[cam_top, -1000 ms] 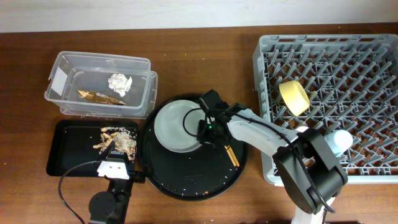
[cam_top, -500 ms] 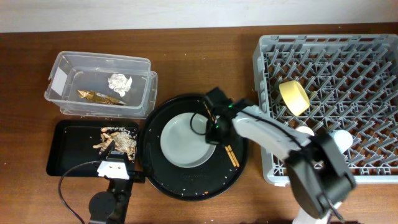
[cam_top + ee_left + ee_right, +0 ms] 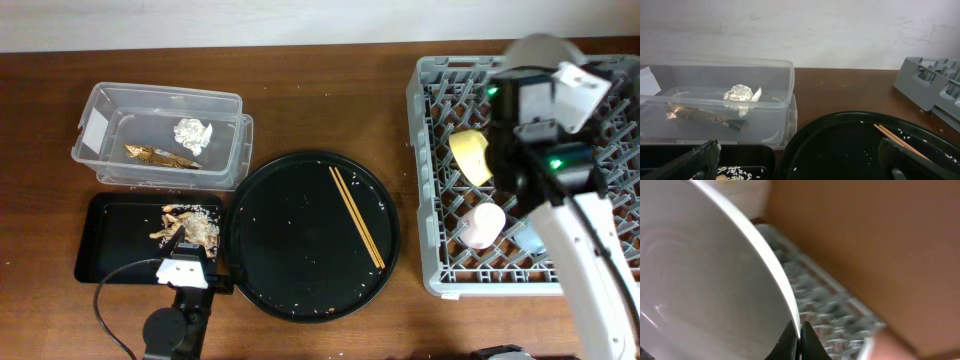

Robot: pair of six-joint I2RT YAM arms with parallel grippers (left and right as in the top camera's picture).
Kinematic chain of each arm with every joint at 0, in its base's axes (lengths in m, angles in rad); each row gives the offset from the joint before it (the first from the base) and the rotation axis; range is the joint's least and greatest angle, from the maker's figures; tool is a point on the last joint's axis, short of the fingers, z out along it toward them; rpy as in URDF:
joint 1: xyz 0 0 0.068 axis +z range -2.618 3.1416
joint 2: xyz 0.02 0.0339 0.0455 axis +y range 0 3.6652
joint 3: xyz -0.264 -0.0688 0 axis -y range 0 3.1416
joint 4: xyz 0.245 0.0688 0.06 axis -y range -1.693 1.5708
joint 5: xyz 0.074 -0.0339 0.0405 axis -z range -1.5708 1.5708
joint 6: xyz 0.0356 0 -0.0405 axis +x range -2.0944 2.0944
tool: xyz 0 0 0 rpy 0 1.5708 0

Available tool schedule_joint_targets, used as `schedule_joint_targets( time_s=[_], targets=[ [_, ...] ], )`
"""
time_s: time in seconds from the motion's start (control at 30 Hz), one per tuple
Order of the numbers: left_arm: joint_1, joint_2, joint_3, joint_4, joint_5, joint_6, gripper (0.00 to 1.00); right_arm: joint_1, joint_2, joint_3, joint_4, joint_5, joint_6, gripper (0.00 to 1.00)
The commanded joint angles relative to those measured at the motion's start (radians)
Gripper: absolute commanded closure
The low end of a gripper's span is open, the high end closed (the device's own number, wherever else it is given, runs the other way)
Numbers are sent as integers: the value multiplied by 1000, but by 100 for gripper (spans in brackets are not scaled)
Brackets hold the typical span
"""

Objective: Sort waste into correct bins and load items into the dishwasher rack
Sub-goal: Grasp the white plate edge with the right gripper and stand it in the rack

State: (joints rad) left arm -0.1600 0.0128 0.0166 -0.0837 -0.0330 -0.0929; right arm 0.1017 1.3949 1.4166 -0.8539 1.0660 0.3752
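- At the dishwasher rack (image 3: 424, 180): yellow bowl (image 3: 470, 157), pink cup (image 3: 487, 222) loaded; plate (image 3: 700, 280) pinched by right hand (image 3: 799, 342), unslotted;
- on round black tray (image 3: 300, 270): chopsticks (image 3: 357, 215) unloaded;
- clear box (image 3: 100, 165) holding tissue (image 3: 193, 133), wrapper (image 3: 160, 155); shallow tray (image 3: 110, 245), scraps (image 3: 190, 225); left hand (image 3: 800, 165) spread, empty

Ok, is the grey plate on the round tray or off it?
Off. The right gripper pinches the plate; the round black tray holds only chopsticks and crumbs.
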Motion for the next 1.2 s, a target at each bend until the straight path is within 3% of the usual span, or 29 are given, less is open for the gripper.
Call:
schedule_joint_targets(
  time_s=[0.0,0.2,0.5,0.53,0.57,0.6,0.8,0.93,1.1,1.17],
  targets=[
    [6,-8,-8,3,11,16,0,-89,69,2,35,129,-95,96],
    [6,-8,-8,3,11,16,0,-147,259,2,92,135,-192,96],
    [6,-8,-8,3,12,16,0,-61,395,-5,84,109,-215,95],
    [6,-8,-8,3,11,16,0,-60,401,-5,84,109,-222,86],
    [6,-8,-8,3,11,16,0,-60,402,-5,84,109,-231,68],
    [6,-8,-8,3,11,16,0,-59,402,-5,84,109,-241,57],
    [6,-8,-8,3,11,16,0,61,305,-3,83,29,-241,43],
    [6,-8,-8,3,11,16,0,232,195,2,13,-232,-240,37],
    [6,-8,-8,3,11,16,0,406,166,-10,-130,-908,-145,36],
    [6,-8,-8,3,11,16,0,427,196,-37,-140,-1061,-105,41]
  ],
)
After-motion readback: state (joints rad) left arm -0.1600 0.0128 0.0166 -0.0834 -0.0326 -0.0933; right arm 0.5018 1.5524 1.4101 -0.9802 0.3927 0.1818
